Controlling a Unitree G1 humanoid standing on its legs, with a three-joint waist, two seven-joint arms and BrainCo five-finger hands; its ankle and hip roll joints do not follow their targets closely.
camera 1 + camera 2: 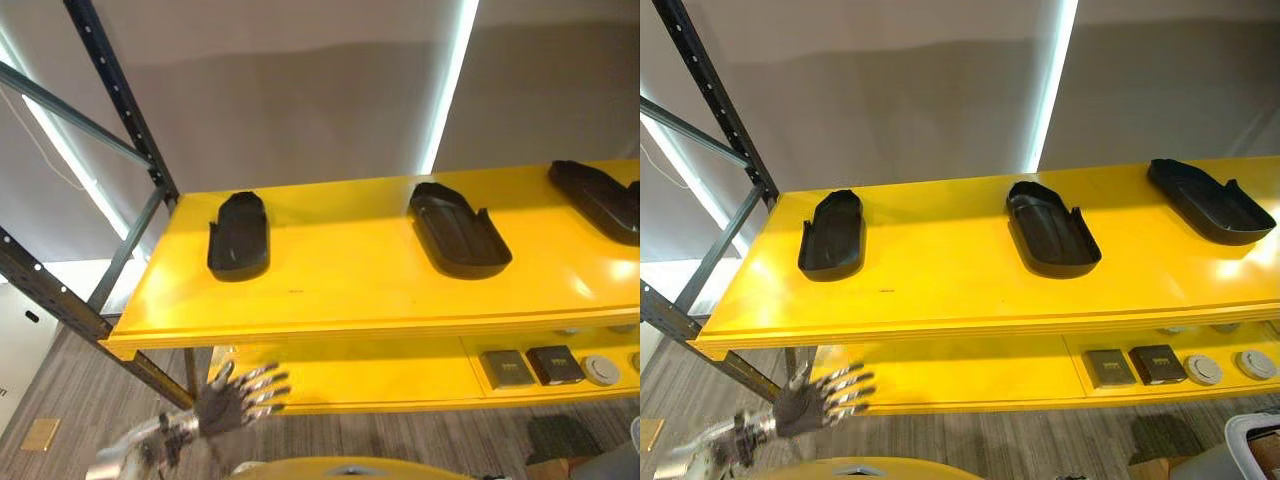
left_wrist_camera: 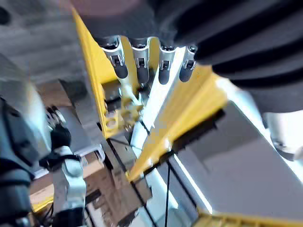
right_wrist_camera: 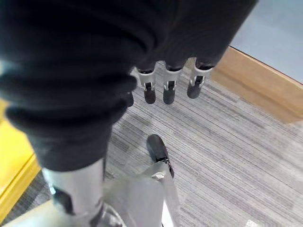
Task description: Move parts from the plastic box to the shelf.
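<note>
Three black parts are lying spaced along the top yellow shelf (image 1: 330, 300): the left part (image 1: 239, 236), the middle part (image 1: 458, 230) and the right part (image 1: 1210, 200). The left hand (image 1: 235, 397) is hanging below the shelf edge, fingers spread, holding nothing. The right hand (image 3: 165, 82) is pointing at the floor, fingers straight and empty. The plastic box (image 1: 1255, 440) is likely the grey corner at the lower right.

Judged next step: turn toward the box, reach in with fingers apart, and grasp one part across its narrow width.

The eye views are showing small items (image 1: 1135, 364) on the lower shelf.
</note>
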